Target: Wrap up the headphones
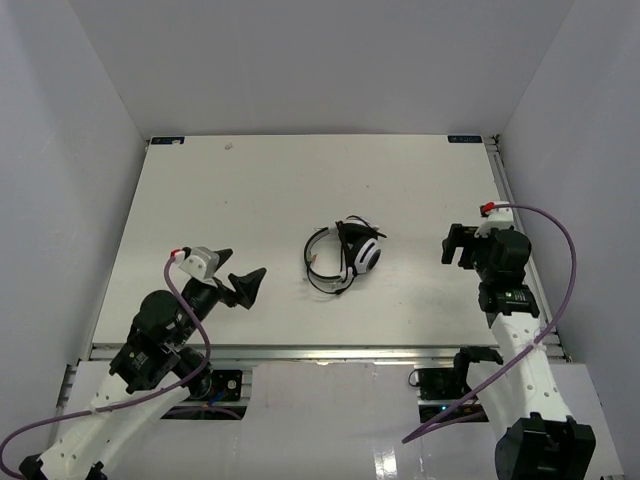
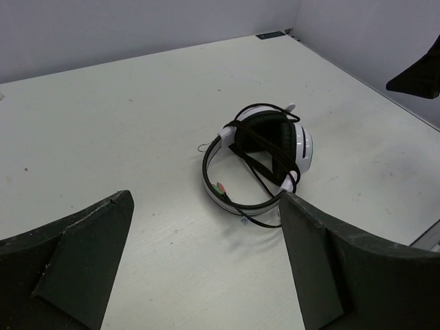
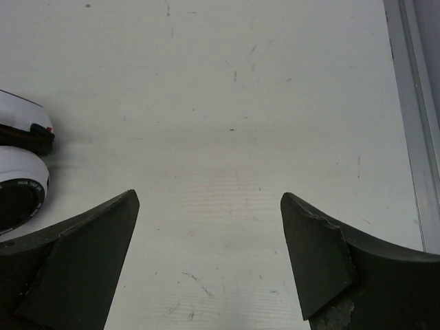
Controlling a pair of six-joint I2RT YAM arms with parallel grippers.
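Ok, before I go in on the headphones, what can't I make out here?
- White-and-black over-ear headphones: the right wrist view cuts them off at its left edge; only a small part shows.
- Thin black cord: too small in the top view to trace its loops; in the left wrist view its near loop runs behind a finger of the left hand.

headphones [image 3: 20,172] cropped at left edge, right wrist view — mostly hidden

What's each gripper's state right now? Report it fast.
Left gripper: open, holding nothing.
Right gripper: open, holding nothing.
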